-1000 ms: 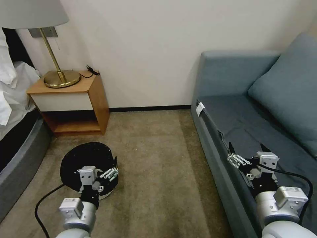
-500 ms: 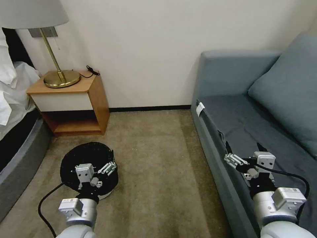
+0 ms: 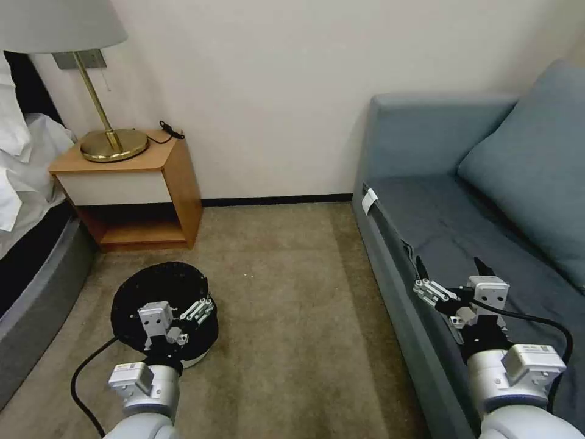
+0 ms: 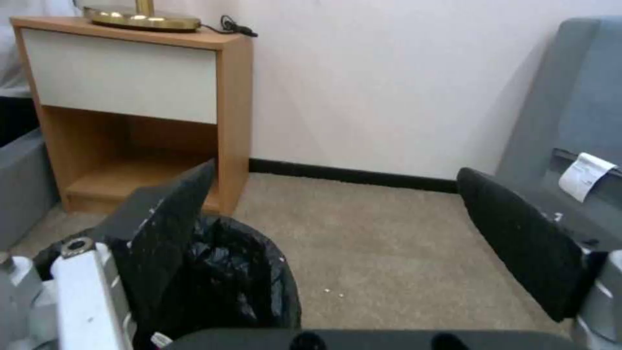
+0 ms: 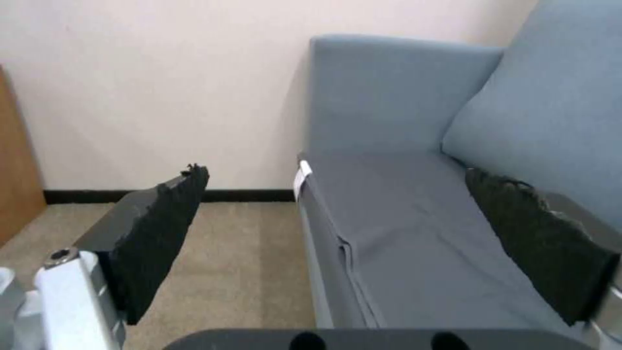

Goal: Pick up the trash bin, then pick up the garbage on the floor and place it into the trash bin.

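Note:
The trash bin, a small round white bin lined with a black bag, stands on the carpet at the lower left. My left gripper hovers open over the bin's right rim. In the left wrist view the left gripper has one finger by the bin's black bag and the other out over bare carpet. My right gripper hangs open above the sofa seat with nothing between its fingers, and the right wrist view shows the right gripper the same way. The garbage is out of view.
A wooden nightstand with a brass lamp stands behind the bin against the wall. A bed borders the left side. A blue-grey sofa with a cushion lines the right. Bare carpet lies between them.
My left gripper has shifted slightly to the left and higher over the bin's rim. The right gripper has shifted a little to the left. The bin has stayed put.

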Robot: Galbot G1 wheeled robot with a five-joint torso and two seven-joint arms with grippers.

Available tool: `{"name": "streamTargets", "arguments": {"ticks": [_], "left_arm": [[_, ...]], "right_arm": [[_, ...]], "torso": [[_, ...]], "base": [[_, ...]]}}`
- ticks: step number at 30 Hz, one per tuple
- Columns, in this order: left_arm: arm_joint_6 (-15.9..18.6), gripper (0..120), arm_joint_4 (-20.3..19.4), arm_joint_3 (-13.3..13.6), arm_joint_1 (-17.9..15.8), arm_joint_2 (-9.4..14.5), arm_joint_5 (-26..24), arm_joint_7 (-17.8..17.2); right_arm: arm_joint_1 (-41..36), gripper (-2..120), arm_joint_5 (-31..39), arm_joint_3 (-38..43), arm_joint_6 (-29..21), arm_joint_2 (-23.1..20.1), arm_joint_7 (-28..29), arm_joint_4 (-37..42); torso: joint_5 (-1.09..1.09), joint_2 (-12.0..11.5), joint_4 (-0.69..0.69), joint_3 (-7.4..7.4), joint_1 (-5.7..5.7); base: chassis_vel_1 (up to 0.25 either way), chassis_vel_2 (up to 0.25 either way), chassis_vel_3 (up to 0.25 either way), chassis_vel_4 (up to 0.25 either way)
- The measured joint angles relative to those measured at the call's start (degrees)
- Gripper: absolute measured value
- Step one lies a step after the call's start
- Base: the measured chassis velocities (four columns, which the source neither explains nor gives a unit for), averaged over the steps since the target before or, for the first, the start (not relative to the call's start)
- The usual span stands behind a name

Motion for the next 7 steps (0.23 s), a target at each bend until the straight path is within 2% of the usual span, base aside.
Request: {"name": "streamTargets", "arguments": {"ticks": [7], "left_arm": [[0.05, 100, -0.03, -0.03, 0.0, 0.02, 0.03, -0.01]], "right_arm": [[0.01, 100, 0.0, 0.03, 0.0, -0.02, 0.0, 0.0]], "torso": [[0.0, 0.0, 0.0, 0.0, 0.0]], "base": [[0.0, 0.0, 0.0, 0.0]]}}
